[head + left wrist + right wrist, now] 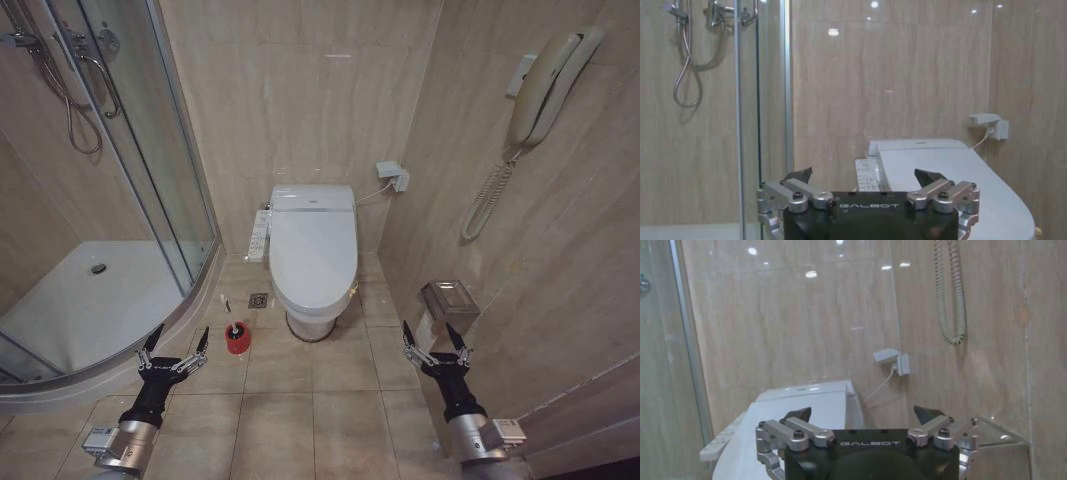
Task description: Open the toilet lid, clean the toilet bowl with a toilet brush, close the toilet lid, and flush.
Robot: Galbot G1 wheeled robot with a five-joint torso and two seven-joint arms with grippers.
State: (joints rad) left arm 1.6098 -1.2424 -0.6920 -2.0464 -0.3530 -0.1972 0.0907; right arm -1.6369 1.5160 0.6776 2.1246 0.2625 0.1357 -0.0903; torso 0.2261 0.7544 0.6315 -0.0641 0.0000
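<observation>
white toilet lid (314,246) lies closed, hiding the bowl. toilet brush (236,335) sits in its red cup, bristles hidden. left tool (174,350) and right tool (437,347) hover wide open, empty.

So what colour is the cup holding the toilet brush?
Red; the cup stands on the floor left of the toilet, clearest in the head view.

Both arms extended forward, low and symmetric: left gripper (177,349) at 8 o'clock, right gripper (436,344) at 4 o'clock, jaws spread wide, holding nothing.
</observation>
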